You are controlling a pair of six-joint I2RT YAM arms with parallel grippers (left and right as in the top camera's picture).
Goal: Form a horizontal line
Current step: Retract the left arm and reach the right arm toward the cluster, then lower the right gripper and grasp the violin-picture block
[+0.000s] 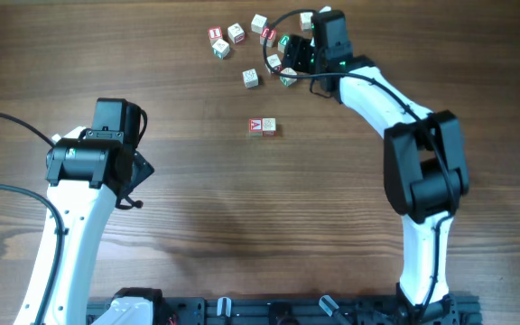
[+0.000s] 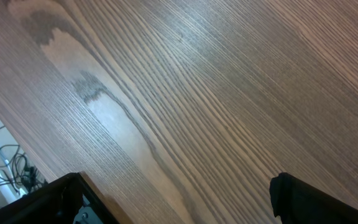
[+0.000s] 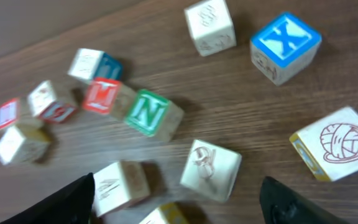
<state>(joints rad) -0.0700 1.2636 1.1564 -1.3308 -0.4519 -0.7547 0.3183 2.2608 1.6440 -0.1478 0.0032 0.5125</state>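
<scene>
Overhead, the line (image 1: 262, 126) is two touching cubes, well apart from the cluster (image 1: 249, 47) under the right gripper (image 1: 287, 61). The fingers of this one and of the left gripper (image 2: 179, 208) are spread, holding nothing.

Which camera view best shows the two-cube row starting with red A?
The overhead: the row lies whole and unobstructed. The left wrist shows only table wood and some cables past the table's edge; the right wrist shows loose cubes, with the row not recognisable.
</scene>
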